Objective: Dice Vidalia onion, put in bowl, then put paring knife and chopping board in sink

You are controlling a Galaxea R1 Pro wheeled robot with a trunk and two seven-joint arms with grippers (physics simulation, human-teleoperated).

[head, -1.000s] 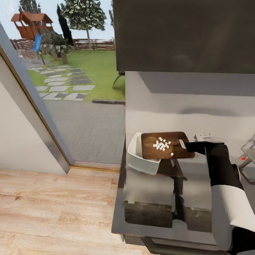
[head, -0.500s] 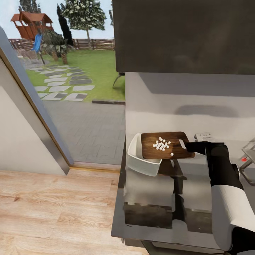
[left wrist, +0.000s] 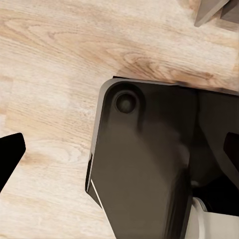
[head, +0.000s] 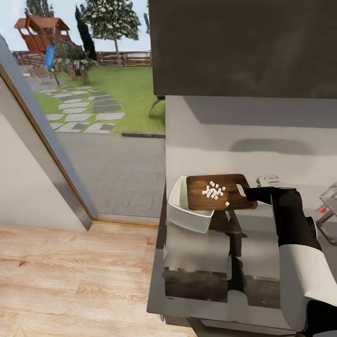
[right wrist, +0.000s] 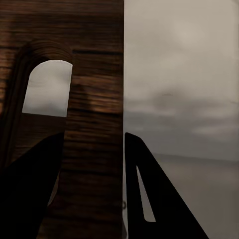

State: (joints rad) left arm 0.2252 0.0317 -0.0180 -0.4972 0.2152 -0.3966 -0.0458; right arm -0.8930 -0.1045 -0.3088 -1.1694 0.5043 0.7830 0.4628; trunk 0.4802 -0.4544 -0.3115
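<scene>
The right tool [head: 246, 192] pinches the handle-slot end of the chopping board [head: 216, 192], held level above the bench [head: 243, 262]. Diced onion [head: 214, 191] lies on the board. The board's left end overlaps the white bowl [head: 180, 210]. The left tool is empty.

A sunlit garden fills the glass door [head: 70, 117] at ten o'clock, with a red playhouse [head: 42, 32], stepping stones [head: 82, 112] and a wooden fence [head: 124, 58]. Pale wood flooring [head: 70, 276] spreads at seven o'clock. At one o'clock, a dark wall cabinet [head: 243, 47] hangs above a plain white wall [head: 252, 140].
</scene>
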